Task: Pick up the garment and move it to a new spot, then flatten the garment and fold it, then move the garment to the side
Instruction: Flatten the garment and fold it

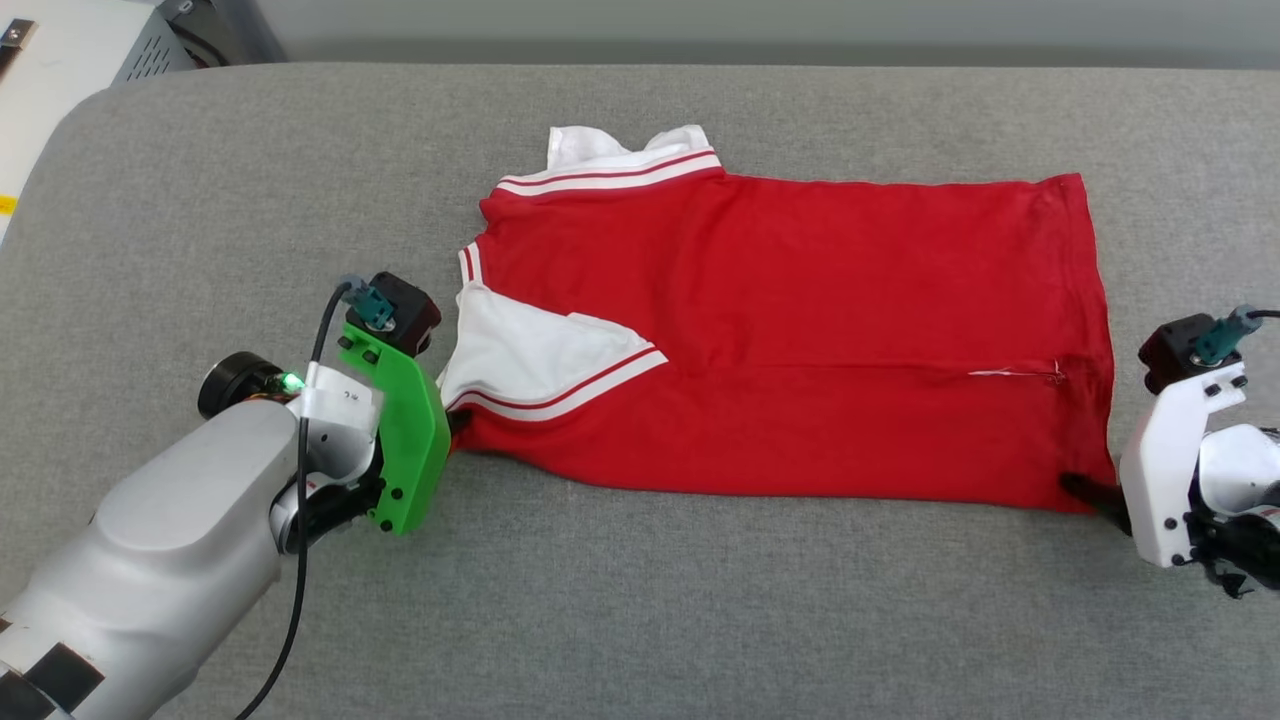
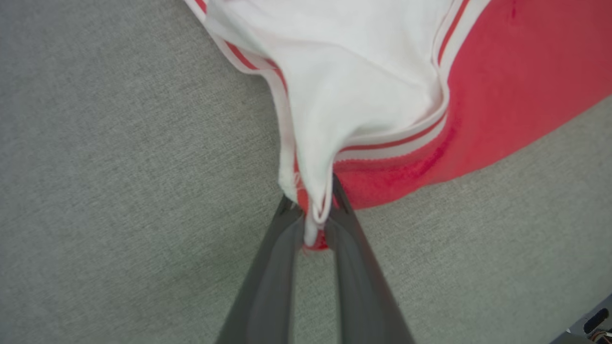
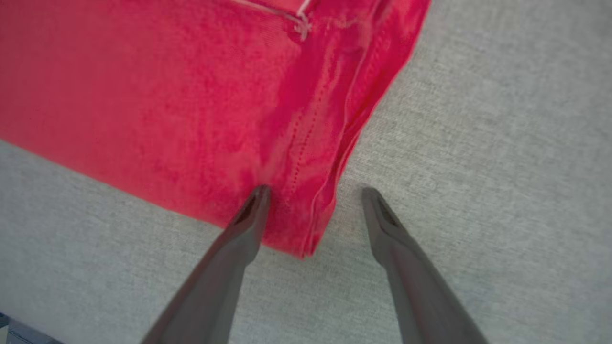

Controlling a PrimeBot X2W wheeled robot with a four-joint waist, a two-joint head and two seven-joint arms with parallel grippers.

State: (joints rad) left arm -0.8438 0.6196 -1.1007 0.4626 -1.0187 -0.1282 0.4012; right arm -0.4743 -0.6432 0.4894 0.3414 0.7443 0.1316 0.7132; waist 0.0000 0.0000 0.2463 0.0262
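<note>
Slippage worries me: my left gripper (image 2: 313,212) is clamped on the sleeve corner of the shirt (image 1: 800,330), which lies in the middle of the cushion (image 1: 700,600), while my right gripper (image 3: 313,191) stands open astride its other near corner. Lifting now would drag one end and rumple it.

Grey fabric surface (image 1: 640,620) fills frame, rounded corner upper left; vented metal box (image 1: 145,55) just beyond; light even, soft.

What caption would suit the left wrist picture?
Left gripper pinching a corner of the garment on the grey surface.
</note>
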